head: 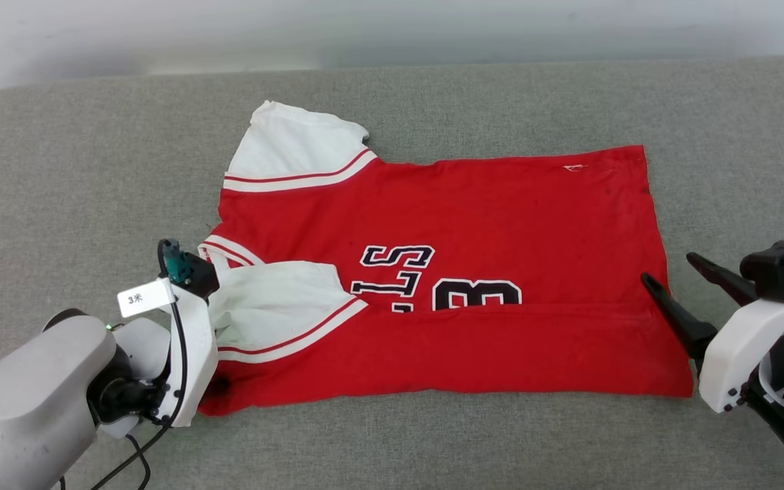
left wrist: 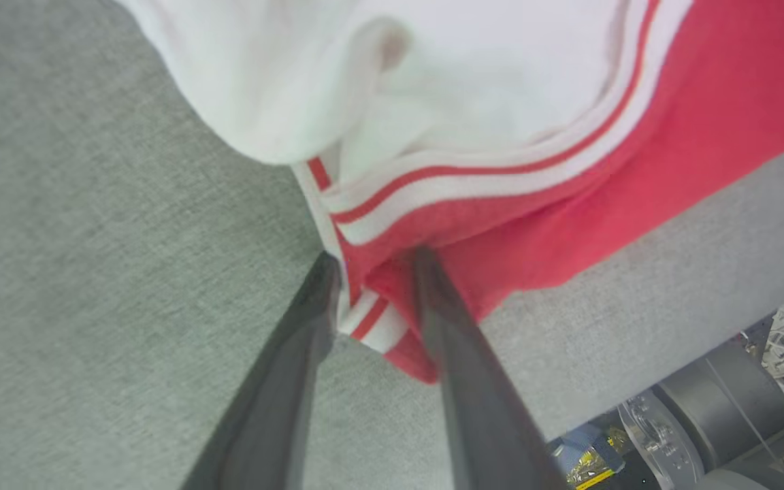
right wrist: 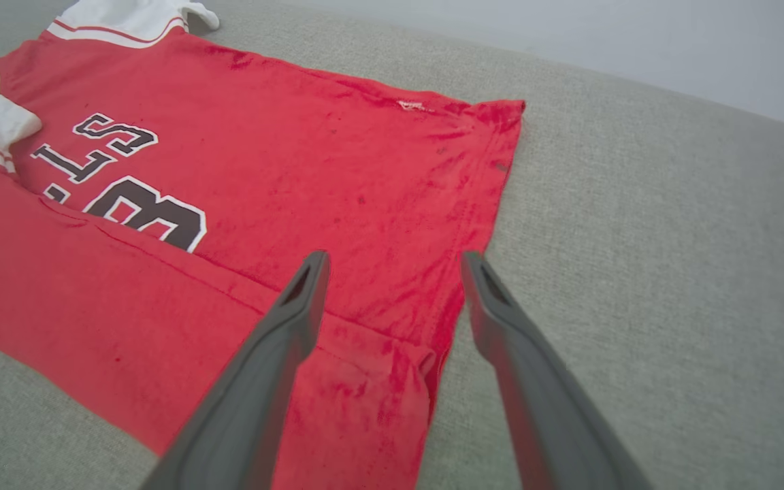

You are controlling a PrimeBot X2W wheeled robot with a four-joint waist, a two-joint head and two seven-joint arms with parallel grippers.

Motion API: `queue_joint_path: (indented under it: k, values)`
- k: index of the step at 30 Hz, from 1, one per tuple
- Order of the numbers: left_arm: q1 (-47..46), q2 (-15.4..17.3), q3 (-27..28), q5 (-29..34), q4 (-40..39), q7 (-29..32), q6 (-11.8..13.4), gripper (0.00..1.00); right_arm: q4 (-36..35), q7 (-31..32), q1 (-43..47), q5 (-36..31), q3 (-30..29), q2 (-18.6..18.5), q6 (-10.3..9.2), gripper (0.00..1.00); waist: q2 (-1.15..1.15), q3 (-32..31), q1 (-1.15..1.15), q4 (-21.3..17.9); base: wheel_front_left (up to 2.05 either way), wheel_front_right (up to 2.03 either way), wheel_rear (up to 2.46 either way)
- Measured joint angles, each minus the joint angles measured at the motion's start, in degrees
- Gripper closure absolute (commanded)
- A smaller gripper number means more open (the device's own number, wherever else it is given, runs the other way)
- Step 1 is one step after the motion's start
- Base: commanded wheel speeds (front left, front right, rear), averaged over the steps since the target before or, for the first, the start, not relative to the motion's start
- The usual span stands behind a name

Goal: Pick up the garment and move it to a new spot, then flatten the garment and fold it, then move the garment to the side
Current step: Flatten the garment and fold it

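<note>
A grey cloth-covered counter [head: 433, 95] runs the width of the head view, with a pale wall [head: 365, 27] behind it. The red shirt [head: 487, 218] lies spread flat in the middle of the counter, neck end toward the robot's left and hem toward its right. Its near long edge is folded up over the body as a red band that covers the lower part of the print.

The right gripper [head: 667, 267] is just beside the hem, near the shirt's near right corner. Its jaws are spread wide. In the right wrist view one finger [right wrist: 297, 313] stands over the red cloth and the other over bare counter, with the hem edge between them. Neither touches.

The left gripper [left wrist: 375, 262] is at the shirt's near left corner, its pale wrist hiding that corner in the head view. In the left wrist view its jaws stand apart, astride a bunched fold of red cloth and striped trim that lies between the two fingers.

The far sleeve [head: 293, 146], white with red-striped trim, lies out flat on the counter. The near sleeve [head: 276, 296] is folded in over the chest. The black, white-edged print [head: 433, 279] shows letters and part of a number. A small white label [head: 143, 298] hangs on the left wrist.
</note>
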Motion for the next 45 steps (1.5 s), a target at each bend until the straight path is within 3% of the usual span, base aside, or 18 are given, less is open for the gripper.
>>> queue_joint_path:
  k: [7, 13, 18, 20, 24, 31, 37, 38, 39, 40, 45]
  values:
    - [1.07, 0.67, -0.31, 0.26, -1.26, -3.99, -0.53, 1.00, -3.25, 6.03, -3.88, 0.91, 2.18, -5.60, 0.00, 0.00, 0.00, -2.10, 0.00, 0.29, 0.00, 0.00, 0.00]
    - [0.62, 2.68, -0.45, 1.31, -5.49, -5.98, -0.78, 1.00, -8.47, 21.50, -7.95, 4.99, 7.14, -13.50, 0.00, 0.00, 0.00, -3.43, 0.00, 1.41, 0.00, 0.00, 0.00]
    - [0.49, 2.90, -0.79, 1.37, -8.26, -6.39, -0.78, 1.00, -8.66, 36.79, -9.18, 9.96, 9.90, -16.51, 0.00, 0.00, 0.00, -3.42, 0.00, 2.18, 0.00, 0.00, 0.00]
    - [0.52, 2.89, -0.98, 1.65, -8.69, -6.87, -0.78, 1.00, -7.19, 41.32, -9.09, 11.87, 10.18, -16.34, 0.00, 0.00, 0.00, -3.02, 0.00, 2.43, 0.00, 0.00, 0.00]
    - [0.42, 2.48, -0.97, 1.99, -9.24, -7.37, -0.78, 1.00, -4.66, 43.79, -8.86, 12.36, 9.71, -13.97, -0.01, 0.00, 0.00, -1.80, 0.00, 3.03, 0.00, 0.00, 0.00]
    - [-0.65, 2.19, -0.63, 2.80, -9.72, -8.06, -0.78, 1.00, 1.11, 41.13, -6.20, 12.38, 9.10, -8.13, -0.01, 0.00, 0.00, 0.79, 0.00, 3.93, 0.00, 0.00, 0.00]
    - [-0.72, 2.14, -0.42, 2.70, -9.36, -8.83, -0.77, 1.00, 4.16, 38.53, -6.20, 12.27, 11.32, -7.21, -0.13, 0.00, 0.00, 2.14, -0.01, 4.11, 0.00, 0.00, 0.00]
    - [-0.69, 2.11, -0.42, 2.69, -9.24, -9.02, -0.77, 1.00, 4.44, 37.91, -6.25, 12.46, 11.67, -7.19, -0.14, 0.04, 0.00, 2.13, 0.00, 4.06, 0.00, 0.00, 0.00]
    - [-0.58, 2.02, -0.42, 2.67, -9.02, -9.27, -0.77, 1.00, 4.61, 37.12, -6.31, 12.55, 12.09, -7.21, -0.16, 0.95, 0.00, 2.04, 0.00, 4.00, 0.00, 0.00, 0.00]
    - [-0.32, 1.94, -0.46, 2.52, -8.82, -9.54, -0.77, 1.00, 4.82, 36.16, -6.32, 12.79, 12.45, -7.21, -0.18, 1.00, 0.00, 1.86, 0.00, 3.92, 0.00, 0.00, 0.00]
    - [1.48, 1.79, -0.58, 1.44, -8.01, -10.74, -0.77, 1.00, 5.00, 32.04, -6.27, 14.81, 14.17, -7.45, -0.10, 1.00, 0.00, -0.37, 0.00, 3.66, 0.00, 0.00, 0.00]
